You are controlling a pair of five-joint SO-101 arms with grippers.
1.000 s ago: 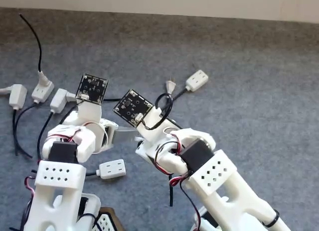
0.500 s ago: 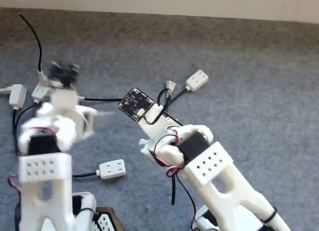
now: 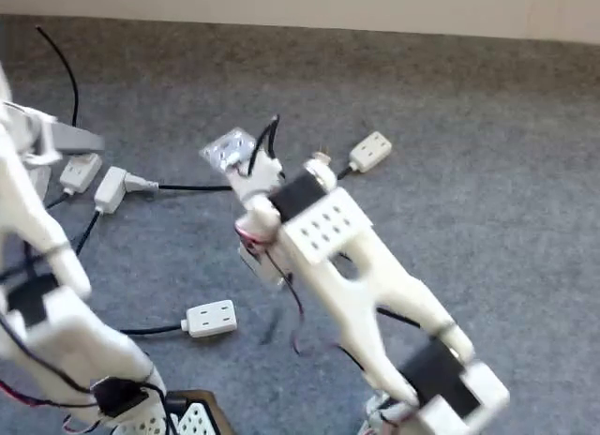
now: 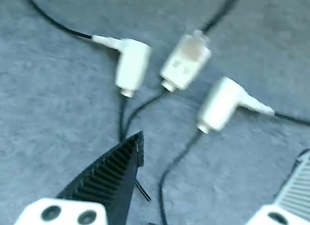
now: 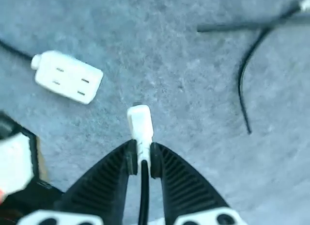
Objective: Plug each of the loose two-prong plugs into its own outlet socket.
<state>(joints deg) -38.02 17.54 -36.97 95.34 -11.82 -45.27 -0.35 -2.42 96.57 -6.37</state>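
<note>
Right wrist view: right hand point(image 5: 141, 157) clamps 1 plug point(image 5: 139, 122).

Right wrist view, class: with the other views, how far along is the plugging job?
Done: three plugs seated at the left; the socket lies empty. In hand: the right pincer grips a white plug. Remaining: seating it, and the loose plug by the empty far socket.

Grey carpet point(image 3: 506, 154) covers whole surface — pale wall point(image 3: 394, 4) strip along far edge.

Soft, even light; faint shadows, perhaps daylight.
</note>
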